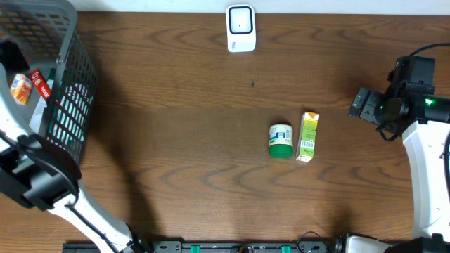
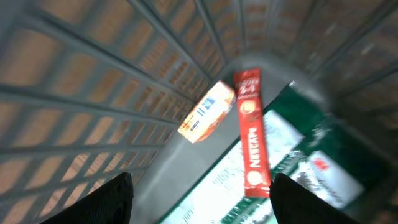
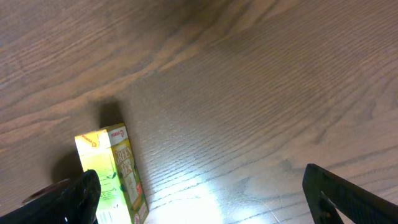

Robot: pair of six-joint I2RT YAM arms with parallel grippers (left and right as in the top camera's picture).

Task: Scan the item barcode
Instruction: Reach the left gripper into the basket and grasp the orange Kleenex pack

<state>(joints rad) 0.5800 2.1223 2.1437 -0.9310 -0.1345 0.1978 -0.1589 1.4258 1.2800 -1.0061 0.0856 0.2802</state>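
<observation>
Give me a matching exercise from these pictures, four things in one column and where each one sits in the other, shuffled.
1 white scanner
2 green-capped can
3 yellow-green carton
4 red sachet

A in the grey basket
B far edge of the table, middle
C mid-table, away from basket
D mid-table, basket side of its neighbour

Pairs: 1-B, 2-D, 3-C, 4-A

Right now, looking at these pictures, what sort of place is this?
Probably a mock shop checkout: a grey basket holding packets, a white scanner, and a green-lidded jar beside a drink carton.
</observation>
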